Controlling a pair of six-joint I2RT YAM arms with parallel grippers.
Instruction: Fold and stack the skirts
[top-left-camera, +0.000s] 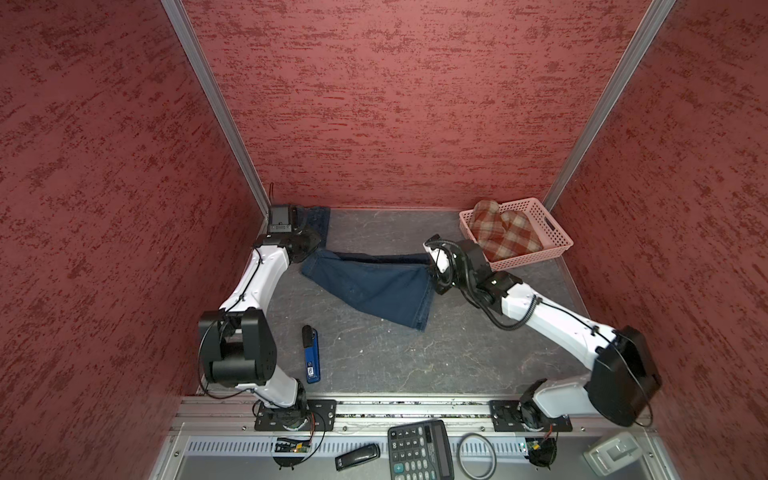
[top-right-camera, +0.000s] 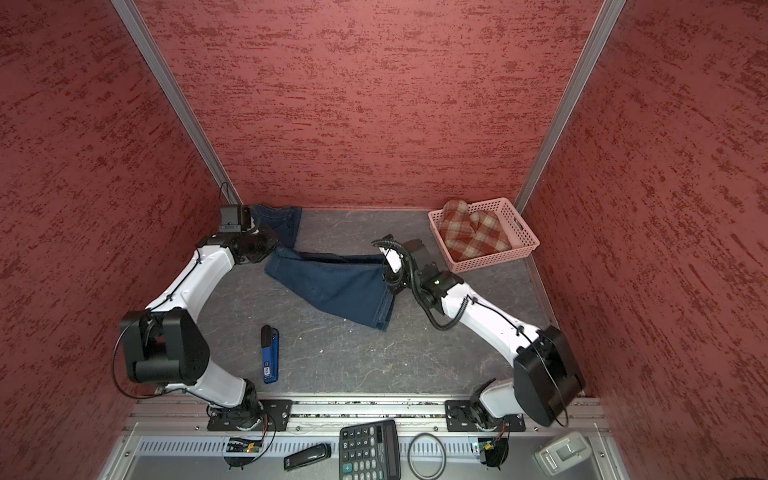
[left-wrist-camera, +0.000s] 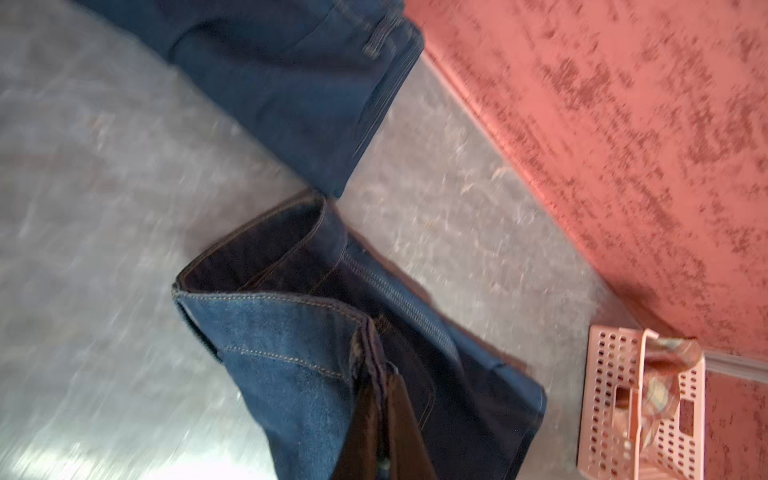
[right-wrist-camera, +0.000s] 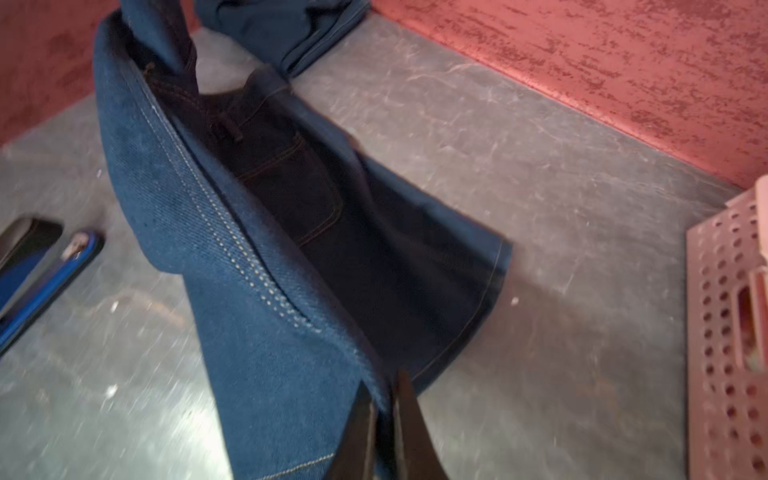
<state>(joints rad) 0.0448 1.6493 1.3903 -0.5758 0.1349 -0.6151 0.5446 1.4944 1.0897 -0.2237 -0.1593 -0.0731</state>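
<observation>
The pink basket (top-left-camera: 532, 257) stands in the far right corner of the table (top-left-camera: 395, 357), close to the back wall. The plaid skirt (top-left-camera: 505, 232) lies bundled inside it, mounding above the rim.

My left gripper (left-wrist-camera: 384, 374) has its fingers pinched together on the stitched waistband of the denim skirt (top-left-camera: 374, 286). My right gripper (right-wrist-camera: 384, 386) is clamped the same way on that skirt's hem end. In both top views it stretches between my two grippers across the middle of the table, with the gripped edge raised and the rest draping onto the surface. The second denim skirt (top-left-camera: 318, 220) lies in the far left corner by the back wall. Its corner comes very close to the one I hold, and I cannot tell whether they touch.

The table is a grey, scuffed, marbled sheet. Red mottled walls (top-left-camera: 395, 104) enclose the back and both sides, with bare metal posts (top-left-camera: 216, 104) at the back corners. A blue-and-black object (top-left-camera: 311, 357) lies near my left arm's base, clear of the skirts. On a metal shelf below the front rail sit a black calculator (top-left-camera: 419, 451), a black handheld device (top-left-camera: 357, 456) and a pale grey box (top-left-camera: 615, 453).

The blue-and-black object carries a small white label and the calculator has printed keys, but both are too small for me to read
</observation>
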